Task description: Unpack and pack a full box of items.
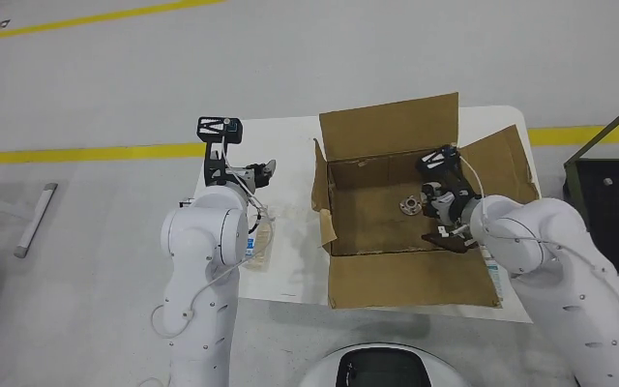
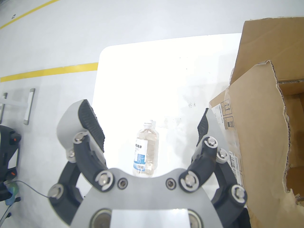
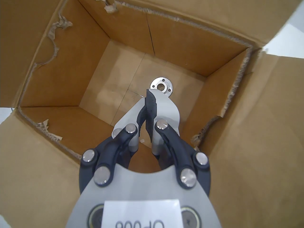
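One metal flange [image 3: 162, 87] lies flat on the cardboard box [image 3: 180, 55] floor, frame centre, just beyond the clenched, empty right hand [image 3: 148, 97]. Judged rigid, dense, slippery: grip across its rim. Left hand [image 2: 145, 110], spread, hovers over a plastic bottle [image 2: 146, 150] on the table [image 2: 154, 67].

white table [image 1: 293, 208] sits dead centre. one yellow stripe [image 1: 97, 153] cuts the grey floor from 9 o'clock across to 3 o'clock, and a second yellow stripe [image 1: 106, 16] slants by at 11 o'clock. grey bar [image 1: 36, 220] lies on the floor at 9 o'clock. dark frame [image 1: 592, 179] pokes in at 3 o'clock.
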Motion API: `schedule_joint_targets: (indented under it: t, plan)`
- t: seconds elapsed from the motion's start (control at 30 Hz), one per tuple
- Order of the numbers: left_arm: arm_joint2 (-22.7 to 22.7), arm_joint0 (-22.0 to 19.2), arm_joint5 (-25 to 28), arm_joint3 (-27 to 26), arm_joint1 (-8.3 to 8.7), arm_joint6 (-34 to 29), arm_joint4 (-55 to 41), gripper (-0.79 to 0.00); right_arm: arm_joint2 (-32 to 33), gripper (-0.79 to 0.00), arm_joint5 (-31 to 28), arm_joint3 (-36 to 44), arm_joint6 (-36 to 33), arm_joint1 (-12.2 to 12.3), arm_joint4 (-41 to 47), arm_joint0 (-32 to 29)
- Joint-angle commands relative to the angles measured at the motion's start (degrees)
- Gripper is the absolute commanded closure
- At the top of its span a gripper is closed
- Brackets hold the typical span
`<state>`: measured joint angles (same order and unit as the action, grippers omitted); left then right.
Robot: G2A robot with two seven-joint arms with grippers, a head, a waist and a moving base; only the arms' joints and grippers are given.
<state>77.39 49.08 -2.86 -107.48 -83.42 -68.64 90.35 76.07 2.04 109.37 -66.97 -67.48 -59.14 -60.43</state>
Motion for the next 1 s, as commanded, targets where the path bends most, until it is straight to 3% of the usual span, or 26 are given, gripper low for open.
schedule_joint_targets:
  t: [0.0,0.4,0.53,0.7,0.97]
  plan:
    - [0.00,0.00,0.00,0.00,0.00,0.00,0.00,-0.785,0.19,0.000,-0.06,0.30,-0.06,0.01,0.03,-0.10]
    - [0.00,0.00,0.00,0.00,0.00,0.00,0.00,-0.785,0.19,0.000,-0.06,0.30,-0.06,0.01,0.03,-0.10]
    - [0.00,0.00,0.00,0.00,0.00,0.00,0.00,-0.785,-1.02,0.000,-4.51,1.54,0.80,0.29,-4.18,1.04]
    - [0.00,0.00,0.00,0.00,0.00,0.00,0.00,-0.785,-6.25,0.000,-8.69,0.22,-6.65,0.12,-10.50,7.82]
    - [0.00,0.00,0.00,0.00,0.00,0.00,0.00,-0.785,-16.68,0.000,-9.45,-12.69,-15.57,-1.94,-13.05,20.08]
